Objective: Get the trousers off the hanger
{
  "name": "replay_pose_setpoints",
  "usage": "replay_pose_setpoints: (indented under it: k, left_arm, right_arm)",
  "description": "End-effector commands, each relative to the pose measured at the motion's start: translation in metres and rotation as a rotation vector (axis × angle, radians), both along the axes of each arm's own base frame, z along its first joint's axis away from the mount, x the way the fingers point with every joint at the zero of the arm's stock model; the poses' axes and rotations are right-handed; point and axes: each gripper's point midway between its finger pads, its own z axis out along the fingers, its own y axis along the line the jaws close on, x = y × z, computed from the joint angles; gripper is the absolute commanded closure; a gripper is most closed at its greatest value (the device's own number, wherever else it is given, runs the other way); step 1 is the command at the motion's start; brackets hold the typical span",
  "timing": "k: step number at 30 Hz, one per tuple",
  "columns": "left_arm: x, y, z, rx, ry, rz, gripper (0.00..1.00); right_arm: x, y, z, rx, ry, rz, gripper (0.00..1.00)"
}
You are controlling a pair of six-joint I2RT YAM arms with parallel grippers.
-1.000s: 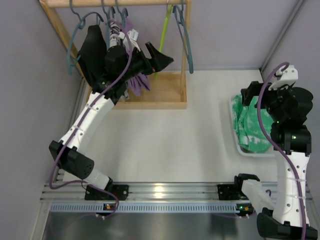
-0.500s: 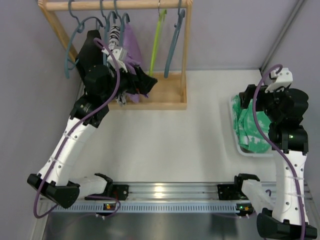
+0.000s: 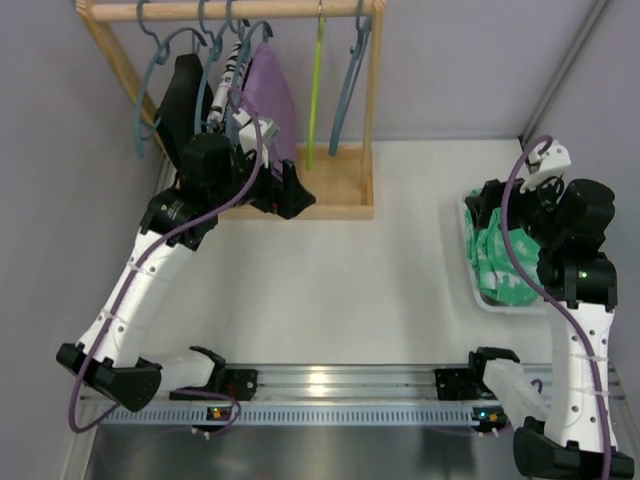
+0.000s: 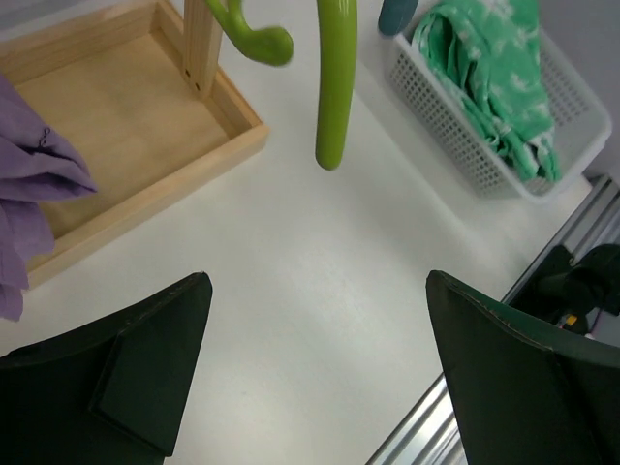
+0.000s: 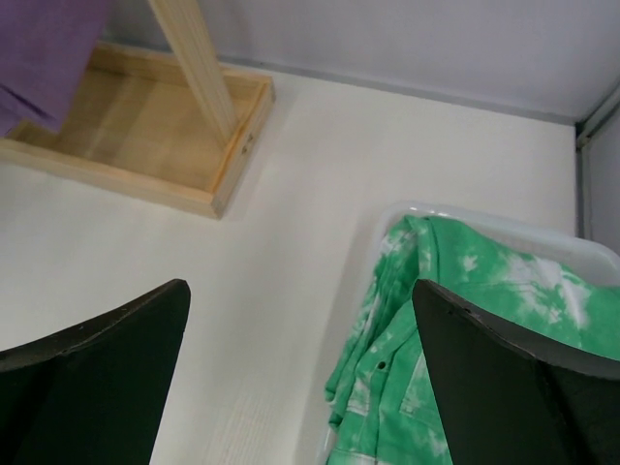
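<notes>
- Top external view: a wooden rack stands at the far left corner of the worktop, and a purple garment hangs from a blue-grey hanger on its rail; whether this is the trousers cannot be told
- A black garment hangs further left on the same rail, and a green hanger hangs to the right of the purple garment
- The left fingers are spread wide and pinch nothing; they sit at the front edge of the rack's base tray, just below the purple garment's hem
- In the left wrist view the left fingers frame plain worktop, with the purple garment at the picture's left edge over the tray and the green hanger dangling above
- A white basket by the right edge of the worktop holds a green mottled garment
- The right fingers are spread too, gripping nothing, above the basket's far left corner
- The right wrist view shows the right fingers apart, the green mottled garment between them in the white basket
</notes>
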Motion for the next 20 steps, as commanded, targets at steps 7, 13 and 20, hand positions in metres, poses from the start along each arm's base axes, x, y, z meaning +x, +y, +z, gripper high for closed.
replay_pose_setpoints:
  k: [7, 13, 20]
  left_arm:
    - [-0.064, 0.069, -0.094, 0.332, 0.098, 0.013, 0.01]
    - [-0.074, 0.117, -0.106, 0.426, 0.05, 0.136, 0.01]
    - [-0.08, 0.151, -0.103, 0.444, 0.024, 0.273, 0.01]
  right_arm:
    - [-0.045, 0.041, -0.039, 0.0, 0.174, 0.293, 0.01]
    - [-0.066, 0.049, -0.071, 0.013, 0.261, 0.347, 0.01]
    - [-0.074, 0.047, -0.089, -0.007, 0.287, 0.344, 0.01]
